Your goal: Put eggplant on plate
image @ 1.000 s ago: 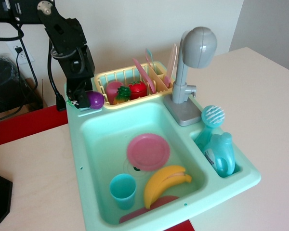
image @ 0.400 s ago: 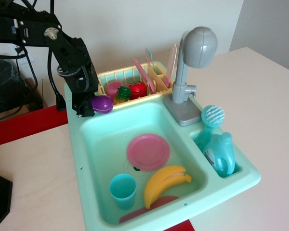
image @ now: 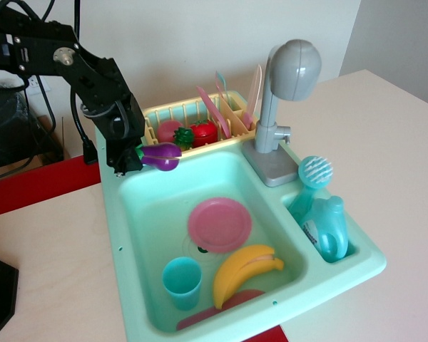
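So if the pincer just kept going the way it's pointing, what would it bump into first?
The pincer holds the eggplant and points down and right, toward the sink's edge. It would probably meet the sink's back left rim first, though depth is hard to judge from this one view.

The black arm has swung in from the back left, and its gripper [image: 132,158] now hangs lower and further over the back left corner of the teal sink [image: 121,214] than a second ago. The eggplant [image: 162,156] comes with it: earlier it sat as a round purple blob right at the sink's rim, tucked against the gripper; now it sticks out sideways to the right, longer in outline, its body past the rim and above the basin. The arm's upper links, as before, lean across the top left of the view.
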Tool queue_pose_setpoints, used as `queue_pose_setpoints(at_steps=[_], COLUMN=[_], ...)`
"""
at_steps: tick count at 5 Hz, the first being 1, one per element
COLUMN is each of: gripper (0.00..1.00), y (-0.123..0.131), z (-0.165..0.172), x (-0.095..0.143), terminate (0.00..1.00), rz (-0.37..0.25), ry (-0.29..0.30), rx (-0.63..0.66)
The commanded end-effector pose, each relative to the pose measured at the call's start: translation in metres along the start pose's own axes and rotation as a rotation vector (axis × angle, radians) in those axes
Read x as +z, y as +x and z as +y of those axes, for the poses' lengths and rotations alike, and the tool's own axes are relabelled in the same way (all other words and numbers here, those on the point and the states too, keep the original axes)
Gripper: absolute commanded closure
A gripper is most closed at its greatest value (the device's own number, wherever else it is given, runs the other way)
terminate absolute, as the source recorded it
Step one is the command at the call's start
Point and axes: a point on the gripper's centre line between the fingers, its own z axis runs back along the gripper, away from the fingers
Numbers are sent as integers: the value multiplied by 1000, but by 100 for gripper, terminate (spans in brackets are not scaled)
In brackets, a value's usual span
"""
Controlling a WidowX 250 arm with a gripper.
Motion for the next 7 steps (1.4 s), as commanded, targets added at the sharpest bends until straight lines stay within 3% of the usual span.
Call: queue_pose_setpoints(at_steps=[1,4,5,7], gripper=[100,100,100,100], y=[39,78,82,71], z=[1,-41,-54,-45], x=[20,6,7,-22], terminate=[0,0,0,0], rz=[-124,-132,-138,-102], ry=[23,-63,-70,-52], rx=[-30,-116,-130,-116])
